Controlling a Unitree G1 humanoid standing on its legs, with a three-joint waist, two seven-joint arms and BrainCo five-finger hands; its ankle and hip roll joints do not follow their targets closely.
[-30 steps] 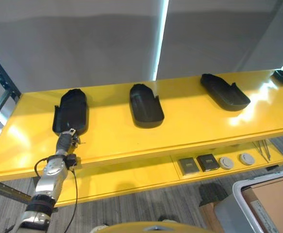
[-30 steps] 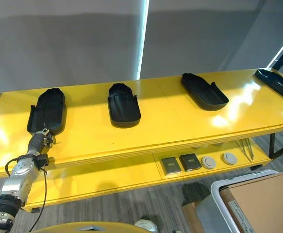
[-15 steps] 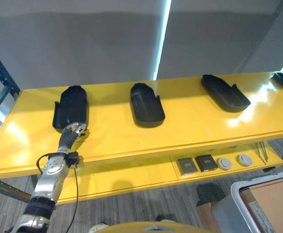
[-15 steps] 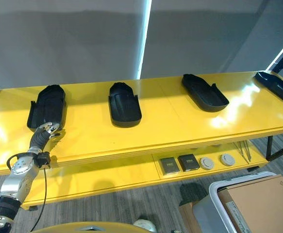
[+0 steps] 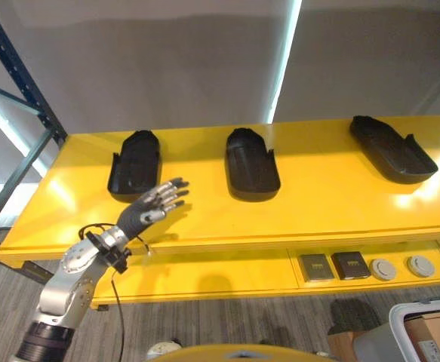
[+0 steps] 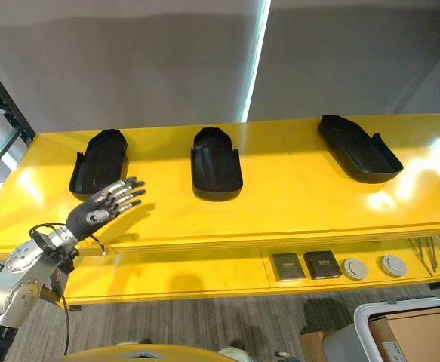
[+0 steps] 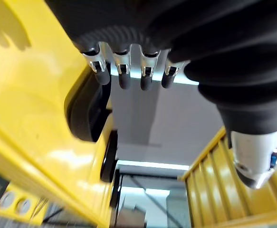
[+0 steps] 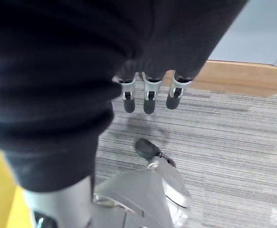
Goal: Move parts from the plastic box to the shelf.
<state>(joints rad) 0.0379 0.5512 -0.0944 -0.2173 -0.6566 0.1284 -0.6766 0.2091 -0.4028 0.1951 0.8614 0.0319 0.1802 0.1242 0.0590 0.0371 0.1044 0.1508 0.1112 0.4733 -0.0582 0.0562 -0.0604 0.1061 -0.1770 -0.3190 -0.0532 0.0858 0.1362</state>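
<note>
Hovering over yellow shelf [image 5: 204, 215], left hand [image 5: 150, 209] spreading empty fingers just beside leftmost black part [image 5: 134, 163], three more parts lying rightward, right hand [image 8: 150, 95] hanging over floor, fingers relaxed.

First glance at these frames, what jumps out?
The long yellow shelf fills the scene, with four black parts lying spaced along its top: the left part, the middle part, the right part and one farther right. The left hand hovers open, fingers spread, just in front of the left part and holding nothing. On the lower level sit two dark square items and two round white ones.
</note>
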